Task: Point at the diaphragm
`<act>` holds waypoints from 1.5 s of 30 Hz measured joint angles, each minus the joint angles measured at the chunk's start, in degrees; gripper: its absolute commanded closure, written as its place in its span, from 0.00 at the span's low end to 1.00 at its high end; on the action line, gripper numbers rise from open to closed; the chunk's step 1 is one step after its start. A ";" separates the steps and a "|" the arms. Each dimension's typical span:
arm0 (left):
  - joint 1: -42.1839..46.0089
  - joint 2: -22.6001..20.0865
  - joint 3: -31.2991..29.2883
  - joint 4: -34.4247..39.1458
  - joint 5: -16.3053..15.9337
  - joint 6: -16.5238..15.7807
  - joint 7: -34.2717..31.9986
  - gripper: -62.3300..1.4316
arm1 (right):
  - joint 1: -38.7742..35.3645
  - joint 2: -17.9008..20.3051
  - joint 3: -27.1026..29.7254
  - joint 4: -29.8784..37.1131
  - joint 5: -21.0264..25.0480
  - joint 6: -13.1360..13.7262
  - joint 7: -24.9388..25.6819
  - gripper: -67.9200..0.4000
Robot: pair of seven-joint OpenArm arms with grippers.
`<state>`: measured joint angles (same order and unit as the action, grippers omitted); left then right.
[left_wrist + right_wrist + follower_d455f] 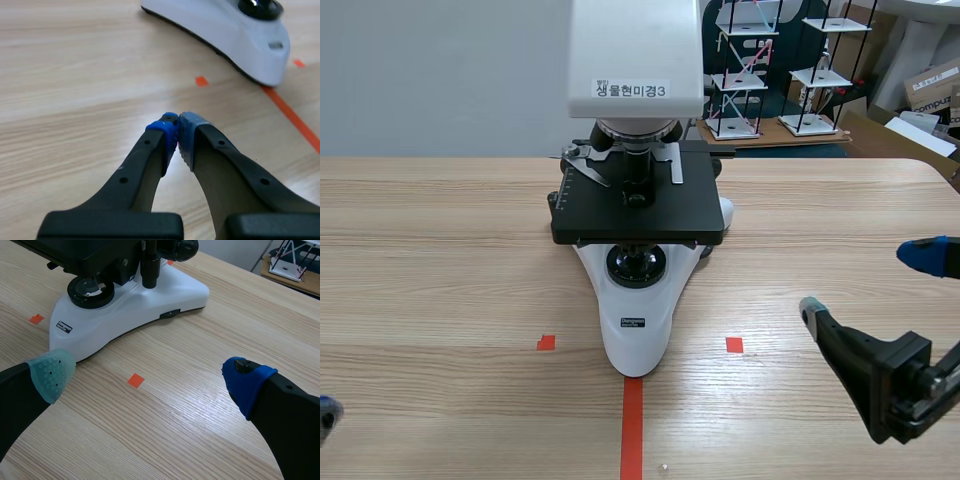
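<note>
Black diaphragm [117,272] sits shadowed under the white microscope [636,335]'s stage [620,215]; left gripper [177,131] pressed together, right gripper [150,377] spread wide.

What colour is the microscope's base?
White; the microscope base shows best in the right wrist view.

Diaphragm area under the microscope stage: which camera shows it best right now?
Right wrist view: it looks in under the stage at the black housing above the lamp lens. Scene view looks down on the stage, which hides that housing. Left wrist view catches only the white base.
</note>
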<state>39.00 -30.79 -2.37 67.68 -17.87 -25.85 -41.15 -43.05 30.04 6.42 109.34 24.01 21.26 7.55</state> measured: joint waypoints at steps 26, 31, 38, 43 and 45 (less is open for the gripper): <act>-29.94 10.95 22.95 -28.13 17.68 2.23 -26.43 0.91 | 0.00 0.00 0.00 0.00 0.02 0.00 0.02 0.04; -33.48 12.55 24.41 -29.83 19.06 3.85 -27.52 0.91 | 0.00 0.00 0.00 0.00 0.02 0.00 -0.07 0.04; -36.20 14.64 24.52 -31.43 19.78 4.39 -29.09 0.91 | 0.00 0.00 0.00 0.00 0.02 0.00 -0.15 0.04; -37.38 15.82 25.53 -31.45 22.71 5.05 -28.87 0.91 | 0.00 0.00 0.00 0.00 0.02 0.00 -0.17 0.04; -37.75 16.37 26.27 -31.43 22.77 6.73 -28.02 0.91 | 0.00 0.00 0.00 0.00 0.02 0.00 -0.17 0.04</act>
<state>1.26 -14.41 23.90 36.25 4.91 -19.11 -69.17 -43.05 30.04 6.42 109.34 24.03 21.26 7.38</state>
